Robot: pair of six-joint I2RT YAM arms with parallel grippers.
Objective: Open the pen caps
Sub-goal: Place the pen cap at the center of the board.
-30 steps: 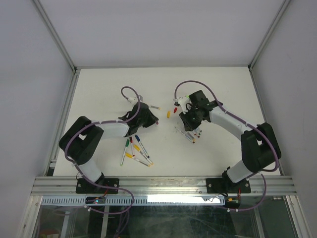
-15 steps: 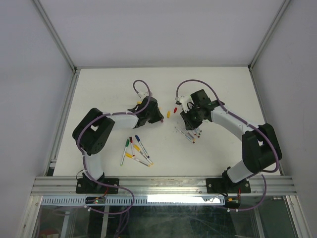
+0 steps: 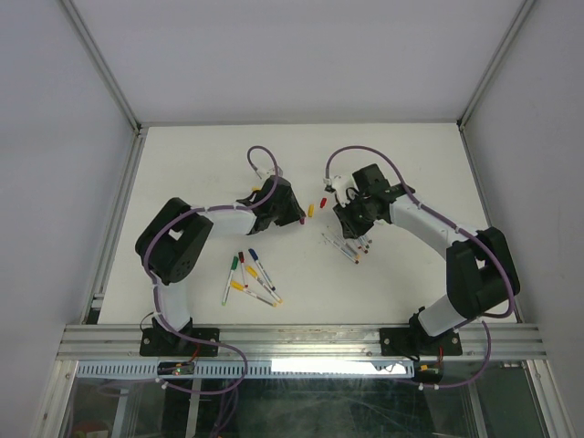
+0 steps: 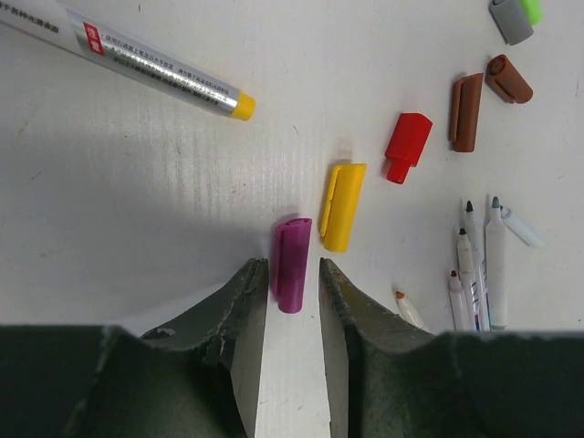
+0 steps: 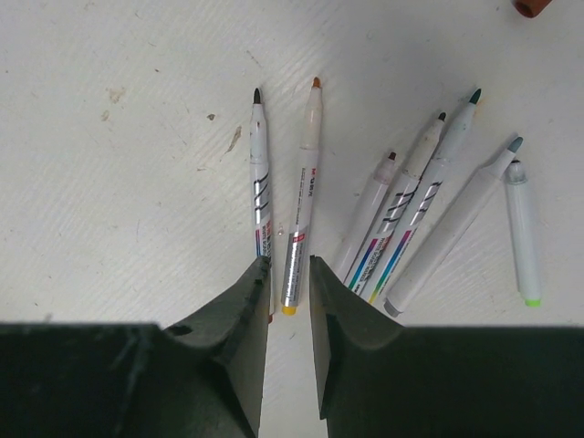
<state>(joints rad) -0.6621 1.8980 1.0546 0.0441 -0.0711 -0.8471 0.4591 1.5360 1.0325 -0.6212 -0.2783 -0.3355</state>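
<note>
Left claw is low over the bench, narrowly spread. The purple cap lies flat between its fingertips, with a thin gap on each side, so it is not squeezed. The yellow cap lies just beside the purple one, roughly parallel. The red cap is near, further out. Two brown caps lie beyond it, close together, and a grey cap is cut off by the frame edge. A capped pen with a yellow end lies apart from the caps.

Right claw is also slightly spread. It straddles the rear end of the orange-tipped pen, with slim gaps visible on both sides. The black-tipped pen runs alongside it and passes under one finger. Several more uncapped pens fan out nearby on the bench.

In the top view, a separate loose group of capped pens lies nearer the left arm's base.
</note>
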